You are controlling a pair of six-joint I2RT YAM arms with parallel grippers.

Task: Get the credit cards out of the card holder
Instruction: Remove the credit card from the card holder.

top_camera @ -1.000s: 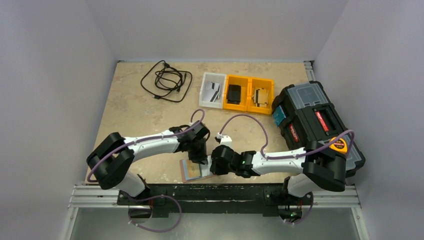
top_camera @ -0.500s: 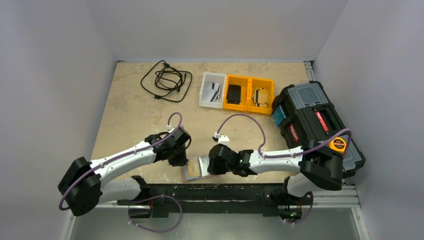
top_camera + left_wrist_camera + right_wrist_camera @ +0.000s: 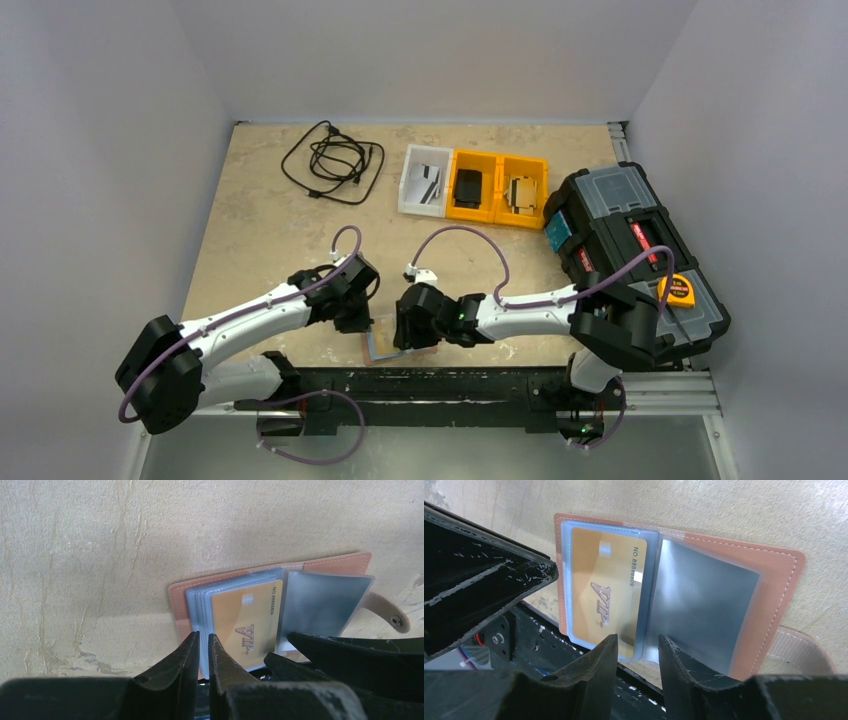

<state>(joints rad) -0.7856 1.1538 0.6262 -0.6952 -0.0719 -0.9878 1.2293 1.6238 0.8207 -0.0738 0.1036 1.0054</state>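
Observation:
The reddish-brown card holder (image 3: 378,349) lies open at the table's near edge, just behind the black rail. Its clear sleeves show in the left wrist view, leather cover (image 3: 178,605) beneath. A gold VIP credit card (image 3: 606,580) (image 3: 245,625) sits in the left sleeve. The right page (image 3: 704,595) looks grey-silver; I cannot tell if it holds a card. My left gripper (image 3: 202,636) (image 3: 364,325) is nearly shut, over the sleeve stack's left edge. My right gripper (image 3: 638,639) (image 3: 407,335) is open, its jaws straddling the fold between the two pages, gripping nothing.
A coiled black cable (image 3: 335,160) lies at the back left. One white tray (image 3: 425,182) and two yellow trays (image 3: 498,187) stand at the back. A black toolbox (image 3: 630,250) with a yellow tape measure (image 3: 680,290) fills the right side.
The right gripper has opened and slid left over the holder. The left arm dropped its elbow low and to the left, its gripper moving to the holder's left edge.

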